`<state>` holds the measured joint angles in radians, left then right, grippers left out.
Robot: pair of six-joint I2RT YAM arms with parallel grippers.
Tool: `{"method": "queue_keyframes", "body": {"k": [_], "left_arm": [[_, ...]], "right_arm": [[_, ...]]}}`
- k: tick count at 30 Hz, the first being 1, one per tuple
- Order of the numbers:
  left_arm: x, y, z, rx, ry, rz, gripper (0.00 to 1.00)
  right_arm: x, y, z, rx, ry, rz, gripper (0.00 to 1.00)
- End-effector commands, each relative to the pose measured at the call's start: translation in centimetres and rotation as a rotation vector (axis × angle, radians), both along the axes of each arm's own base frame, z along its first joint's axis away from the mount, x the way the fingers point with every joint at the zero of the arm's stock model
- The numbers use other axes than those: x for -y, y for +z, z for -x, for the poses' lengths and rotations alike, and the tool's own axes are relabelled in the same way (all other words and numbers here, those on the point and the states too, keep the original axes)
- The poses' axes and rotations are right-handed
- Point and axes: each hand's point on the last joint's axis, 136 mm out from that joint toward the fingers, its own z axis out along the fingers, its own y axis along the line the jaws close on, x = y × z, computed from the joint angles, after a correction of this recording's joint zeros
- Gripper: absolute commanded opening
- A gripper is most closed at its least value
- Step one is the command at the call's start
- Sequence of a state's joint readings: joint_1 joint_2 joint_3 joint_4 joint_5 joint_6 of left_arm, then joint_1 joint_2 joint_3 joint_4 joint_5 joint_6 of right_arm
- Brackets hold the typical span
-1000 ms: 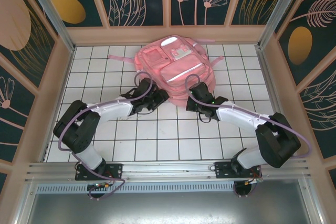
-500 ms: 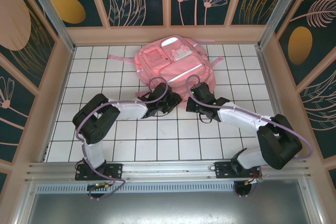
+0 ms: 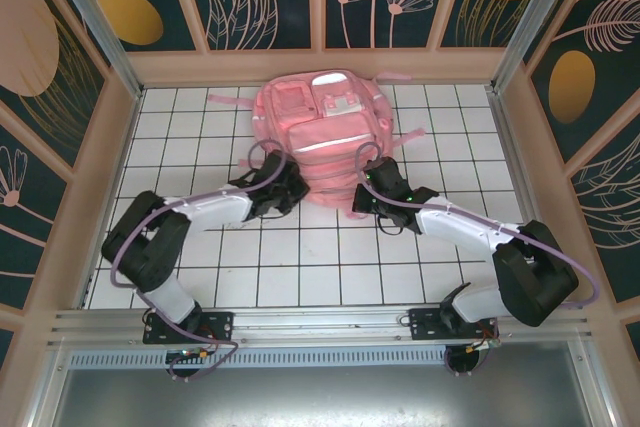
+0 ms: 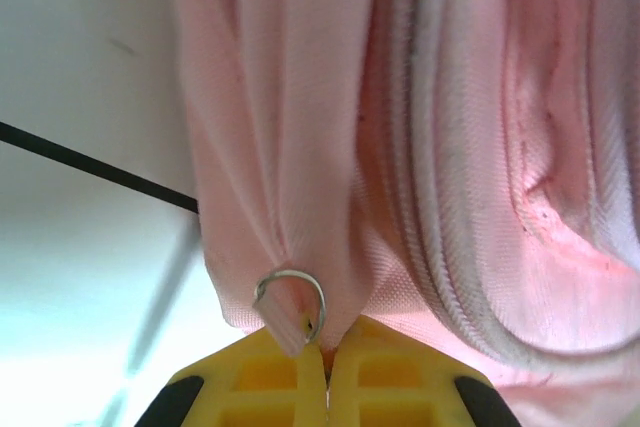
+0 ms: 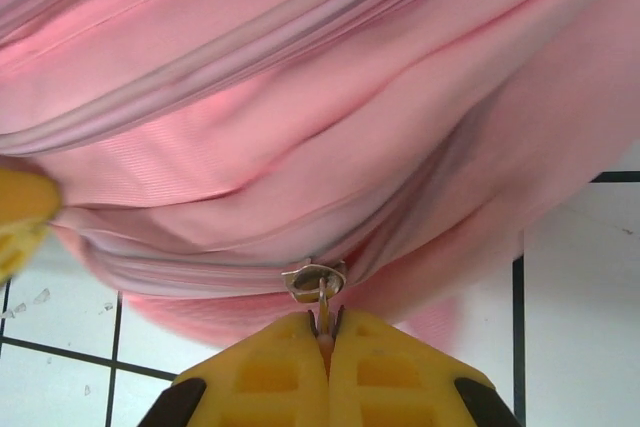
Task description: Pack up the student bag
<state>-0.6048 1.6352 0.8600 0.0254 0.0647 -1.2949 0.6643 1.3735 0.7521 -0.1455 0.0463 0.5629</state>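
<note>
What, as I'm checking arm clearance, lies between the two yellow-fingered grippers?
The near edge of the large pink fabric backpack, in the top view; the left gripper and right gripper each pinch it.

I find a white tiled surface (image 3: 200, 247) with dark grid lines. One pink backpack (image 3: 320, 117) lies flat on it at the far middle, front pockets up. Its loose straps (image 3: 225, 99) trail out onto the tiles to the left and right.
</note>
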Motion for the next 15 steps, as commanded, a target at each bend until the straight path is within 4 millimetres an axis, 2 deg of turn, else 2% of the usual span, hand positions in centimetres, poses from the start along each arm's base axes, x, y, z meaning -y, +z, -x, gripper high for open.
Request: {"method": "queue_keyframes", "body": {"k": [1, 4, 8, 10, 12, 14, 15], "left_arm": [[-8.2, -1.9, -0.4, -0.027, 0.126, -0.195, 0.0], [-11.9, -2.3, -1.2, -0.043, 0.149, -0.218, 0.0], [-15.9, -1.0, -2.7, -0.03, 0.159, -0.326, 0.0], [-17.1, -0.4, -3.1, -0.02, 0.17, -0.335, 0.0], [-17.3, -0.1, -3.3, -0.019, 0.163, -0.317, 0.01], [-16.5, 0.5, -3.4, -0.004, 0.129, -0.283, 0.2], [-16.0, 0.8, -3.2, 0.003, 0.119, -0.257, 0.32]], "right_arm": [[1.1, -0.7, 0.0, -0.023, -0.058, 0.03, 0.0], [0.4, -0.7, -0.2, -0.029, -0.048, 0.021, 0.0], [-0.8, -1.0, -0.2, -0.053, -0.026, 0.009, 0.0], [-1.6, -1.2, 0.0, -0.058, -0.013, 0.003, 0.0], [-2.5, -1.1, 0.2, -0.056, 0.008, -0.013, 0.0], [-3.0, -1.2, 0.2, -0.057, 0.017, -0.016, 0.0], [-3.3, -1.2, 0.2, -0.057, 0.022, -0.017, 0.0]]}}
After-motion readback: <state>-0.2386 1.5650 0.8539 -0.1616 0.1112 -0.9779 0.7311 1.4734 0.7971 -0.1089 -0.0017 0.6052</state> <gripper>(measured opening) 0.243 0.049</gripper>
